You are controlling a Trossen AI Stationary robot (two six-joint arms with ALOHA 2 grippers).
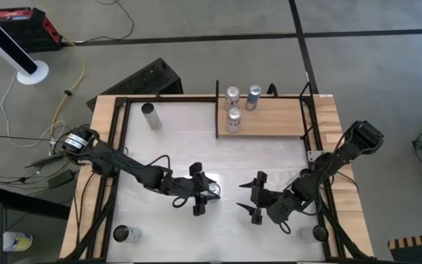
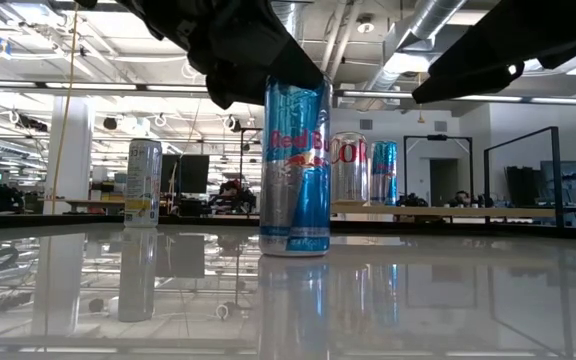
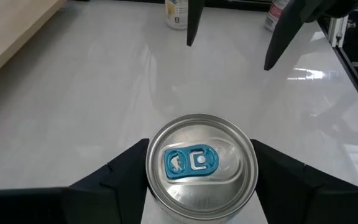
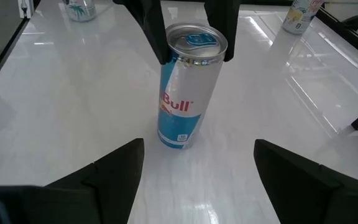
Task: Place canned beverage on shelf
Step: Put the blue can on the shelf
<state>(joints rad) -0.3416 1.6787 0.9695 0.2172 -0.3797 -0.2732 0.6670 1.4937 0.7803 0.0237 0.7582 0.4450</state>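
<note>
A silver can [image 1: 151,116] is standing alone on the tabletop [image 1: 196,147] well to the left of the shelf [image 1: 269,117]. Nearer than the shelf and left of its near edge, the left hand [image 1: 205,192] is sitting over the top of the blue-and-silver beverage can [image 2: 296,168], its fingers [image 3: 114,174] closed on either side of the rim and gripping it. The beverage can is standing upright on the tabletop, apart from the shelf. Three cans [image 1: 233,117] are standing on the shelf's left part. Just right of the beverage can, the right hand [image 1: 257,196] is hovering open, its fingers [image 4: 114,165] wide apart and pointing at the can.
</note>
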